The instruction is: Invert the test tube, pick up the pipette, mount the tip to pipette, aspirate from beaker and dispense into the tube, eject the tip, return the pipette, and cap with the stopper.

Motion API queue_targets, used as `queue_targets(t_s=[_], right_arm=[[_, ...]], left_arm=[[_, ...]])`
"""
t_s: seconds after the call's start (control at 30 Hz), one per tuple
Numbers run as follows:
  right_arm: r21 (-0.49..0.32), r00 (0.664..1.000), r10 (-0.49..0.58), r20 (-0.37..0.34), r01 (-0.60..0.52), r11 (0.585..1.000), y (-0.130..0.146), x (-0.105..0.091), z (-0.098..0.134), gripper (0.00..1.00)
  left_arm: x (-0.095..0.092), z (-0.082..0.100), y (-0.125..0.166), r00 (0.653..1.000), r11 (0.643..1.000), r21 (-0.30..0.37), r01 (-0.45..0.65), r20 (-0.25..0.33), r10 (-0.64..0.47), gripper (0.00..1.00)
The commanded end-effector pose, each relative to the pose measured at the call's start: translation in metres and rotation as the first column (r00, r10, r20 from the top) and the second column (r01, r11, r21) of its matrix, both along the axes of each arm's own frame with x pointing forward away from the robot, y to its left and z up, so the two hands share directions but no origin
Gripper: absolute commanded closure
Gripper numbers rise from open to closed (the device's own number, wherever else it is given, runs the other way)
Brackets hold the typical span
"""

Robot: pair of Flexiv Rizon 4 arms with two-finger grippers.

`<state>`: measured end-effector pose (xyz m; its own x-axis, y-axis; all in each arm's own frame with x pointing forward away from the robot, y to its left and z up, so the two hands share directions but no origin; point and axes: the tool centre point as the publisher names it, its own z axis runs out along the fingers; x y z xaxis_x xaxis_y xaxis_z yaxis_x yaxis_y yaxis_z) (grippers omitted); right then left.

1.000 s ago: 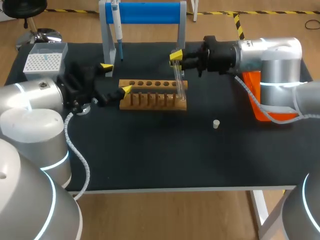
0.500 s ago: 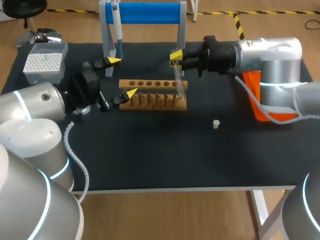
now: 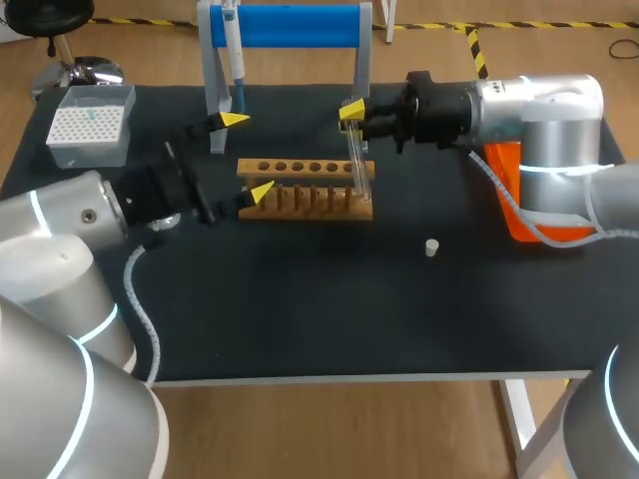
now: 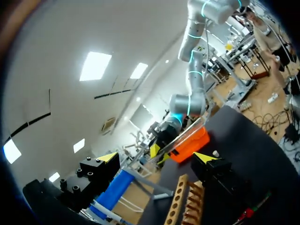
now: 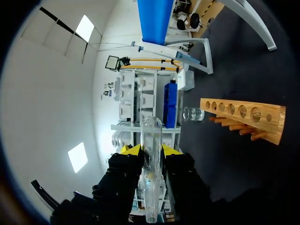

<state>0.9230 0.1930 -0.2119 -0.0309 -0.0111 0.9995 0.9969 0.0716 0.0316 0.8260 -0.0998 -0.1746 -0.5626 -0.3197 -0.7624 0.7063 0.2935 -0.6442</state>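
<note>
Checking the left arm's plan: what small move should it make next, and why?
Probably ease the left gripper toward the pipette hanging on the stand. It is open and empty by the rack's left end, while the right gripper is shut on the test tube at the rack's right end, so fetching the pipette seems due.

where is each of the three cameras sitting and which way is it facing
Head view: fixed above and behind the robot, looking down on the table; shows the left arm and right arm.
Left wrist view: on the left wrist, facing along its open jaws over the rack towards the right arm.
Right wrist view: on the right wrist, facing along its jaws, shut on the test tube, towards the rack.
Shared: all three show the rack and the test tube.
</note>
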Motion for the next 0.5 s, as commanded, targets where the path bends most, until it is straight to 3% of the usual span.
queue_targets(t_s=[0.03, 0.2, 0.5], right_arm=[[-0.002, 1.000, 0.000, 0.000, 0.000, 1.000, -0.001, 0.000, 0.001, 1.00], [-0.002, 1.000, 0.000, 0.000, 0.000, 1.000, -0.001, 0.000, 0.001, 1.00], [-0.002, 1.000, 0.000, 0.000, 0.000, 1.000, -0.001, 0.000, 0.001, 1.00]], left_arm=[[0.009, -0.005, -0.012, 0.937, 0.976, 0.101, 0.192, 0.275, -0.213, 0.00], [0.009, -0.004, -0.027, 0.891, 0.952, 0.247, 0.180, 0.369, -0.264, 0.00], [0.012, -0.009, -0.050, 0.853, 0.930, 0.332, 0.157, 0.429, -0.298, 0.00]])
